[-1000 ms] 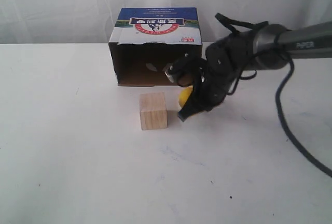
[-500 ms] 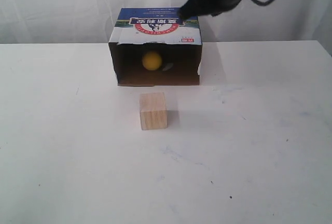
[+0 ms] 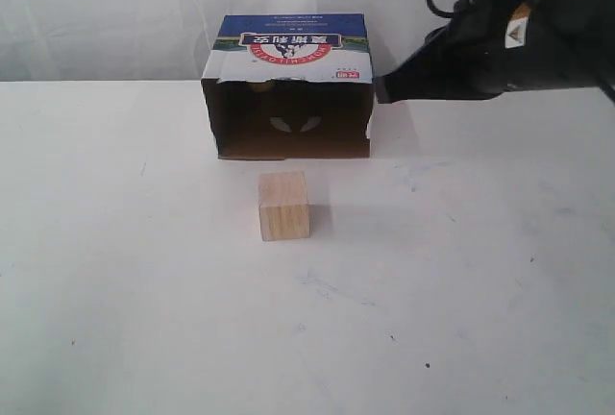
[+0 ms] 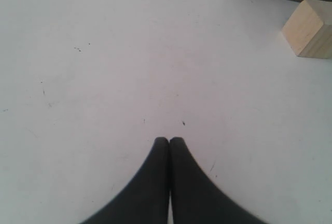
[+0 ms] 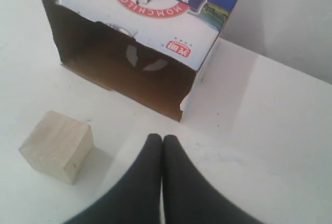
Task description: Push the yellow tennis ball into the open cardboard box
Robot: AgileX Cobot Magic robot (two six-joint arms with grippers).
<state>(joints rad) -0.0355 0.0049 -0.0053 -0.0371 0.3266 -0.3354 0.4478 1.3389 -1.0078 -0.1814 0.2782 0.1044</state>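
The right gripper (image 5: 162,140), its two black fingers pressed tight together, hangs raised with its tip just beside the side wall of the open cardboard box (image 3: 288,45). The wooden cube (image 3: 283,206) sits lower down, apart from the tip, in front of the box's dark mouth. Past the tip, deep inside the box, the yellow tennis ball (image 3: 258,89) shows only as a dim yellowish patch, and the left gripper (image 4: 169,141), likewise closed tight, hovers over the white table (image 4: 104,53), well apart from the cube.
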